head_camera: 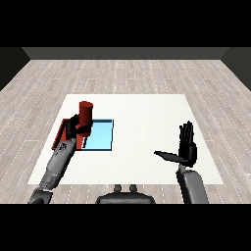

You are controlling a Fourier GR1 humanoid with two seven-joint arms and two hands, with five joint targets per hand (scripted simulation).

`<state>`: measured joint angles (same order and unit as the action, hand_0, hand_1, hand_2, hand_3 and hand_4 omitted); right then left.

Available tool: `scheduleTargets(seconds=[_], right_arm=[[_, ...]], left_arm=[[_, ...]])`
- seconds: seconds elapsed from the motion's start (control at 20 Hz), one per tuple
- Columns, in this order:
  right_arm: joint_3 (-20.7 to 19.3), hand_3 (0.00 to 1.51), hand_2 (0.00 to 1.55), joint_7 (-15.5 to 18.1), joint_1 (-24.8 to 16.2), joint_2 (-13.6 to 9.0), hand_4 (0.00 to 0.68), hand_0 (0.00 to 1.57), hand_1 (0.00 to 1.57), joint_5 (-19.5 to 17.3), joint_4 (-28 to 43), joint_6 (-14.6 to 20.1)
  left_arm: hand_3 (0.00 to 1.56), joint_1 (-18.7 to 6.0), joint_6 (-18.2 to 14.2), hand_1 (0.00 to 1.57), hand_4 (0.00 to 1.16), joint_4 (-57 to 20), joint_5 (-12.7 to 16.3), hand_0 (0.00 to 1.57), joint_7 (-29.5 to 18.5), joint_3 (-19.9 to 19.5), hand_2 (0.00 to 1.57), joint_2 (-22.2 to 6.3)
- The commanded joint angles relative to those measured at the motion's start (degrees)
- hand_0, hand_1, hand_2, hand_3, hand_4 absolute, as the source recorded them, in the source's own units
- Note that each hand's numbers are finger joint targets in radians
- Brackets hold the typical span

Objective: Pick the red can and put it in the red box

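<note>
The red can (86,113) stands upright in my left hand (76,128), whose fingers curl round its lower half. It hangs over the border between the red tray (60,134) and the light blue tray (100,136), at the table's left. Most of the red tray is hidden behind my left forearm and hand. My right hand (187,149) is far to the right, held up with straight fingers and the thumb stretched out to the left, holding nothing.
The white table (147,122) spreads wide between the trays and my right hand. The two trays lie side by side near the table's left edge. Grey wooden floor surrounds the table.
</note>
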<state>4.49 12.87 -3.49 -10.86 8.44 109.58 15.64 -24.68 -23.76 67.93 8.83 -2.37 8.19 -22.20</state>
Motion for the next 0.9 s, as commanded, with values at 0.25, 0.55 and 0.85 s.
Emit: scheduleTargets(seconds=[0.25,0.55,0.85], right_arm=[[-2.4,0.0,0.0,2.5,-0.3,-0.1,0.0,0.0,0.0,3.8,-4.0,-4.3],[-1.4,0.0,0.0,3.4,2.8,0.3,0.0,0.0,0.0,0.0,-5.4,-3.1],[0.0,0.0,0.0,5.6,5.7,1.4,0.0,0.0,0.0,-6.2,-15.0,-0.1]], left_arm=[[1.49,-5.8,3.4,1.57,1.08,-23.5,-3.1,1.57,-2.0,-8.1,1.56,-10.3],[1.4,-12.3,3.1,1.57,1.03,-45.4,-6.3,1.57,-7.9,-9.3,1.49,-7.0],[0.93,-15.8,0.4,0.83,0.82,-56.4,-9.6,0.83,-8.5,-8.3,0.86,-3.6]])
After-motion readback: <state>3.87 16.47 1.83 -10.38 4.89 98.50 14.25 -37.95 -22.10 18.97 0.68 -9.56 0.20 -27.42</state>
